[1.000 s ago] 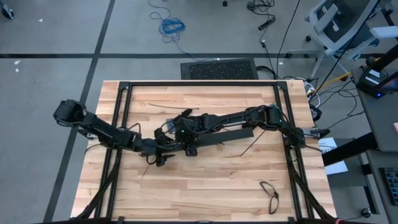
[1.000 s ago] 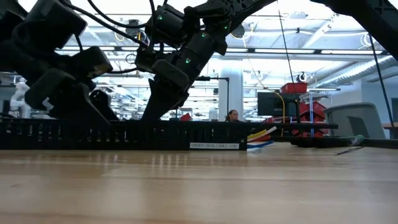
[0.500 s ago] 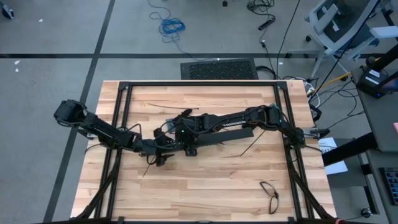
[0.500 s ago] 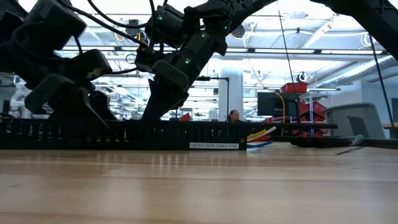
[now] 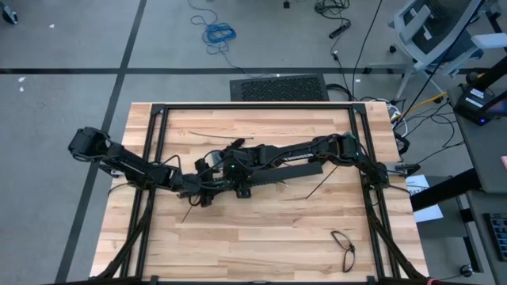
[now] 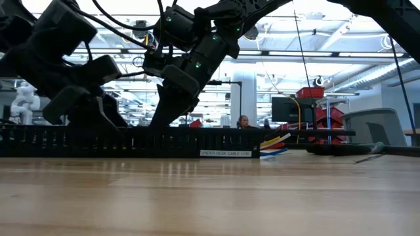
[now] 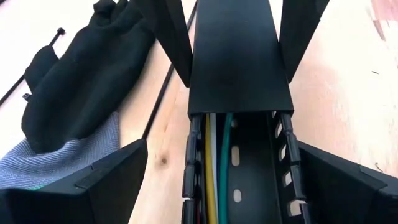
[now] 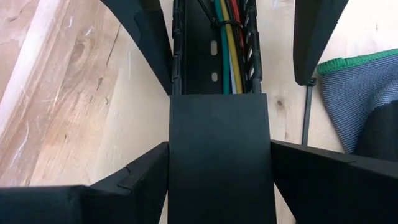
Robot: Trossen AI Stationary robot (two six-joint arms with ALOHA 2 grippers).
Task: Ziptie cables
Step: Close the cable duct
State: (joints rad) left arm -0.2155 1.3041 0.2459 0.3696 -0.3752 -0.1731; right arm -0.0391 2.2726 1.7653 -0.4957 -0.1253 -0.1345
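Coloured cables (image 7: 219, 163) between left hand (image 7: 239, 177) fingers

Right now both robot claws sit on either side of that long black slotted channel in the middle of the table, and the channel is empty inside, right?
Not quite. The left gripper and right gripper do straddle the black slotted channel with jaws apart, mid-table. But the channel is not empty: the cables, green and yellow among them, run along inside it. Both wrist views show this.
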